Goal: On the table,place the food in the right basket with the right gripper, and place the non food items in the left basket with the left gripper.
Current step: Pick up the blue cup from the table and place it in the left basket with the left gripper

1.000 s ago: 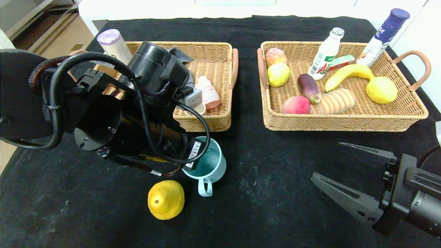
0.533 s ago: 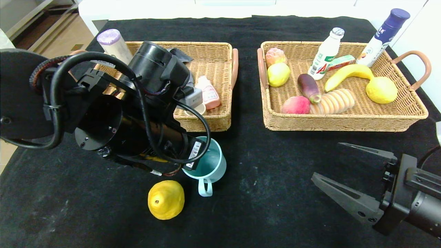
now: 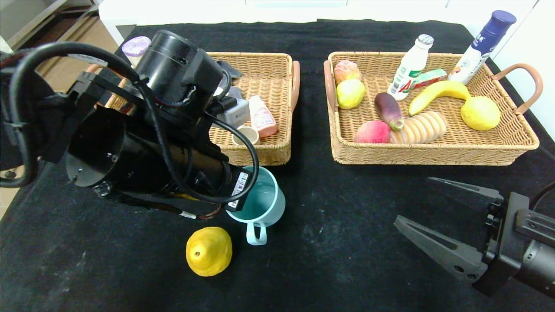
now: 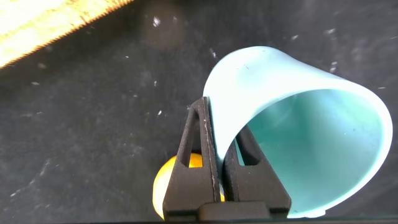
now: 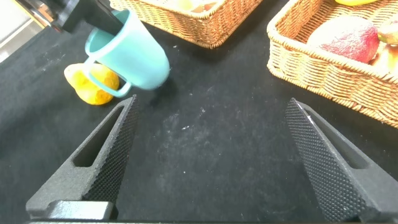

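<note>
One teal mug (image 3: 260,203) is the thing in hand: the left gripper (image 4: 214,158) has its fingers pinched on the mug's rim wall, one inside and one outside. The mug hangs tilted just in front of the left basket (image 3: 260,151), near that basket's front right corner, its mouth turned up and to the left and its handle pointing away from the basket (toward the robot). In the right wrist view its long axis slants, mouth higher than base, and it looks clear of the black table (image 3: 338,242). A yellow lemon (image 3: 209,251) lies on the cloth just beyond the handle, farther from the basket. Well to the right of the basket, the right gripper (image 3: 416,206) hovers with its fingers spread wide, holding nothing.
</note>
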`<state>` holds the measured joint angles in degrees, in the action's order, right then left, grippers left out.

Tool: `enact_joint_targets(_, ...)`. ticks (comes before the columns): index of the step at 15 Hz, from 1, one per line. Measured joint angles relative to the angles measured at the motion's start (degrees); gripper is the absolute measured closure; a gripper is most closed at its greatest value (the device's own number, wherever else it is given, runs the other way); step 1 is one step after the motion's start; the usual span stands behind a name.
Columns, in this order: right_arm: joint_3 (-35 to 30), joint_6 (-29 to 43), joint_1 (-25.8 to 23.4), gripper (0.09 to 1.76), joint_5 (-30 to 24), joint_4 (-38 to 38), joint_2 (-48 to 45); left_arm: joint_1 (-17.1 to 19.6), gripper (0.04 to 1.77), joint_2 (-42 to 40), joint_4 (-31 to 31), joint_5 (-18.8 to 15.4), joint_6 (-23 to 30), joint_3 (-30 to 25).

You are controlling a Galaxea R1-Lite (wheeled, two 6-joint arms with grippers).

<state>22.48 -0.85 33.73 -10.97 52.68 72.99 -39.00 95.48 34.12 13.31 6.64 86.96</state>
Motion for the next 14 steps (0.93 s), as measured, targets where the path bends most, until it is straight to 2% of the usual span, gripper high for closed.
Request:
enact_joint_targets(6,-0.1,0.0,0.0,0.14,0.0,0.0,0.0,-2.4,1.64,-7.0,0.1,-0.7,0.0,-0.3)
enact_joint_targets(14,-0.1,0.0,0.0,0.14,0.0,0.0,0.1,-2.0,1.64,-13.1,-0.2,-0.8,0.2,-0.2)
